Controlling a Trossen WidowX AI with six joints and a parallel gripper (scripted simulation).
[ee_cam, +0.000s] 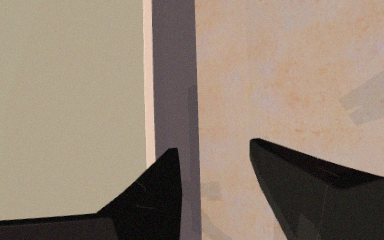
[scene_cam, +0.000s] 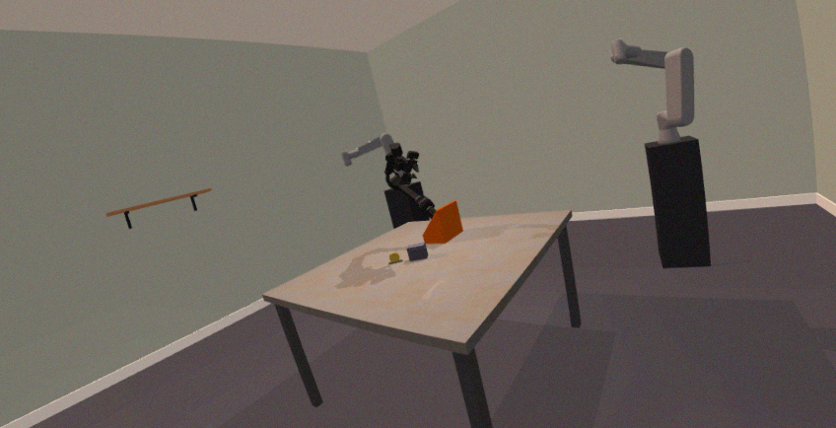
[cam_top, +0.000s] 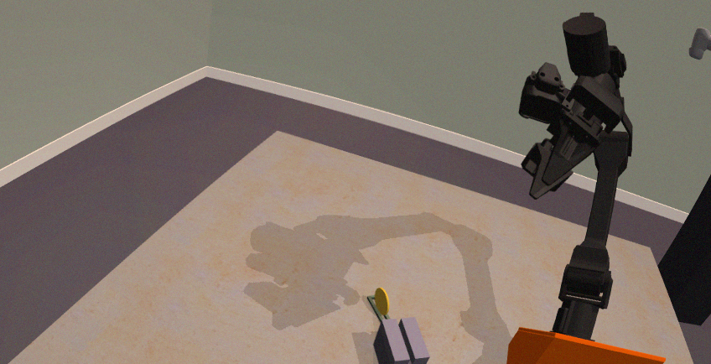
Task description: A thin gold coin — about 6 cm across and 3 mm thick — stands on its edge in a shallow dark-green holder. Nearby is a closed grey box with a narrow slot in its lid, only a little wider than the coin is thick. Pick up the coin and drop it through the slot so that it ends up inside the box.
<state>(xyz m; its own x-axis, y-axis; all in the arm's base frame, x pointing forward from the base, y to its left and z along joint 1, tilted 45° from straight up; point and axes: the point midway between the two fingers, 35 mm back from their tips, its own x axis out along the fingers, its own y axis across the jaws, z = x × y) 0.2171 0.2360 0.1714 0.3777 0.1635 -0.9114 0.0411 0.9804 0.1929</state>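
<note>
The gold coin point(cam_top: 381, 301) point(scene_cam: 393, 257) stands on edge in the dark-green holder point(cam_top: 375, 307) near the end away from the box. The grey box point(cam_top: 391, 343) point(scene_cam: 417, 252) stands right beside the holder's other end, and its slot point(cam_top: 406, 340) shows as a dark line across the lid. My gripper point(cam_top: 541, 189) point(scene_cam: 415, 173) is high above the table, well away from coin and box. In the wrist view the gripper point(ee_cam: 215, 145) is partly open, with a clear gap and nothing between the fingertips. Coin, holder and box are not identifiable in the wrist view.
An orange wedge-shaped block point(cam_top: 583, 350) point(scene_cam: 444, 224) is at the arm's base, near the box. The arm's shadow falls across the table point(cam_top: 199, 280) point(scene_cam: 469, 289) point(ee_cam: 279, 65). Grey arms point(scene_cam: 679, 89) on black pedestals point(scene_cam: 683, 206) and a wall shelf point(scene_cam: 158, 202) are beyond the table.
</note>
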